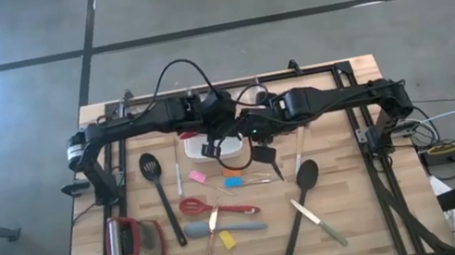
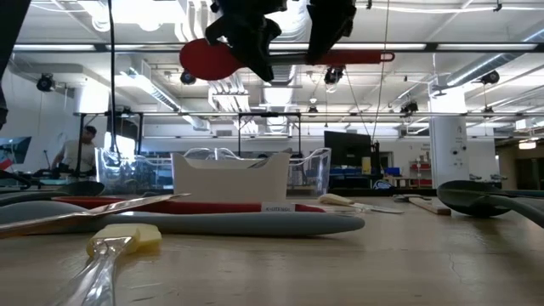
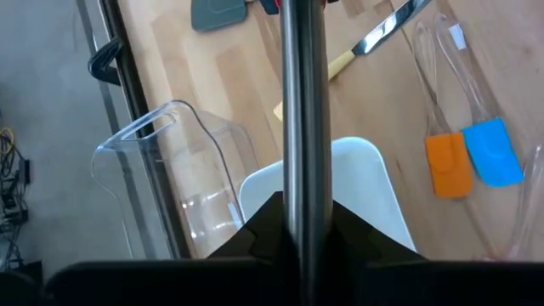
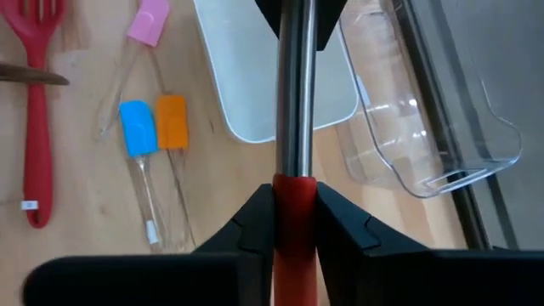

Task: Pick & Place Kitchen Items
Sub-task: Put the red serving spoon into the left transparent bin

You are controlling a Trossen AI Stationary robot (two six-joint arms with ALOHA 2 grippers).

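Both jaws clamped on one red-and-metal utensil [image 4: 293, 127], held level above white dish [image 4: 246, 76] and clear tub [image 4: 433, 127]: left gripper [image 3: 302, 225] on metal shaft, right gripper [image 4: 293, 217] on red handle. Other utensils scattered on table [image 1: 356, 217].

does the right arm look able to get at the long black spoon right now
Probably not yet: the right gripper is shut on a red and metal utensil, shared with the left gripper, above the white square dish. The black spoon itself lies uncovered nearby.
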